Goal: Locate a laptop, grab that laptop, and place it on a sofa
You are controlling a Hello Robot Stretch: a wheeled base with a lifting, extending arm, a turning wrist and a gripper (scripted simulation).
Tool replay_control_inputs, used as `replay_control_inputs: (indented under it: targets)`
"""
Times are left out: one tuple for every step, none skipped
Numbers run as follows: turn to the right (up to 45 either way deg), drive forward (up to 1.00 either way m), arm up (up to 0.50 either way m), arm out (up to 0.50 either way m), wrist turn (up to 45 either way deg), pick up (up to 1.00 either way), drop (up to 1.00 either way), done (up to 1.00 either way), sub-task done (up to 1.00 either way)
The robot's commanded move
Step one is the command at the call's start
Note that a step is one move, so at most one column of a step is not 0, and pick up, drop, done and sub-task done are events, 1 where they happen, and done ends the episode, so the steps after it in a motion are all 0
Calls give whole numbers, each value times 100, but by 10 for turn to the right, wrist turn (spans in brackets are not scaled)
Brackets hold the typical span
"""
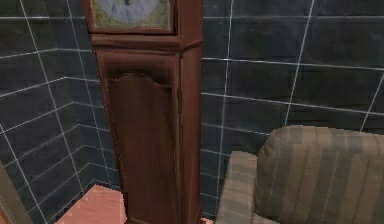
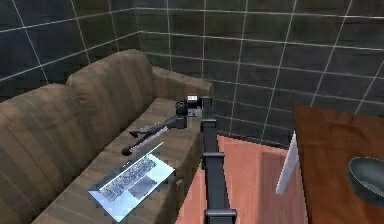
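Note:
In the arm side view an opened laptop (image 2: 130, 185) with a grey keyboard lies flat on the seat of a brown striped sofa (image 2: 70, 120) on the left. The dark arm bar (image 2: 210, 165) rises from the bottom edge. The gripper (image 2: 132, 148) reaches left over the sofa seat, just above the laptop in the picture. I cannot tell whether it holds anything.
A reddish wooden table (image 2: 335, 150) at the arm side view's right carries a dark bowl (image 2: 366, 178), with a white upright panel (image 2: 288, 165) at its edge. The forward view has a tall wooden grandfather clock (image 1: 140, 110) against dark tiled wall and a striped armchair (image 1: 310, 175) at lower right.

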Motion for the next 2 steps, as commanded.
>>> replay_control_inputs:
  targets:
    - [0, 0, 0, -8, 0, 0, 0, 0, 0]
    - [0, 0, 0, 0, 0, 0, 0, 100, 0]
